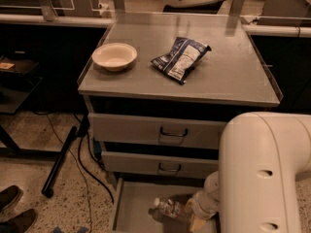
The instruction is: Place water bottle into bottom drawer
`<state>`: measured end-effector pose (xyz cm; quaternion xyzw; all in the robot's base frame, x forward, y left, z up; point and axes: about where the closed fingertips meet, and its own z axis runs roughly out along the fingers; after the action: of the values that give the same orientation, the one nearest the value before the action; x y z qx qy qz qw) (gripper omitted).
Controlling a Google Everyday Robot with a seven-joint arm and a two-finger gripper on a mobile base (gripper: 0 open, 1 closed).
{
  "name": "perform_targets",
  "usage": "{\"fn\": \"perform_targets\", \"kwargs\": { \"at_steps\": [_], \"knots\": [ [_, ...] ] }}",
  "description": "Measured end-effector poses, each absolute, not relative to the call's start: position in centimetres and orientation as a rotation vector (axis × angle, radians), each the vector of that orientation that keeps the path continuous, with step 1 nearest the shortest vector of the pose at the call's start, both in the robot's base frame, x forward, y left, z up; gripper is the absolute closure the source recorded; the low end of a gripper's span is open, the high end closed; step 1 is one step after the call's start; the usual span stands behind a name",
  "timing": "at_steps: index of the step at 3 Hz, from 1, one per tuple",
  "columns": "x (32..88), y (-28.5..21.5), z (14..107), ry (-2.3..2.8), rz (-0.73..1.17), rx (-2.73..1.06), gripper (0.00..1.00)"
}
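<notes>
The water bottle (168,209) lies on its side inside the open bottom drawer (127,208), white cap pointing left. The drawer is pulled out at the foot of the grey cabinet and shows its flat grey floor and low left wall. My gripper (195,218) is down in the drawer at the bottle's right end, right against it. The large white arm (262,174) fills the lower right and hides the drawer's right part.
A cream bowl (114,56) and a dark blue-and-white snack bag (181,58) lie on the cabinet top. The two upper drawers (167,131) are closed. Cables and a black pole (59,160) lie on the floor at left, with shoes (12,208) at the lower left.
</notes>
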<state>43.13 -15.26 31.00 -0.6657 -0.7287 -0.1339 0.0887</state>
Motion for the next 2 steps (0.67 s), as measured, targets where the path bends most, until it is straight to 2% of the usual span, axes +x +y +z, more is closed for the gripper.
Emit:
{"fn": "perform_targets", "kwargs": {
  "at_steps": [2],
  "knots": [
    [45.32,-15.85,28.32,-2.093,-0.36,-2.117,1.0]
  ]
}}
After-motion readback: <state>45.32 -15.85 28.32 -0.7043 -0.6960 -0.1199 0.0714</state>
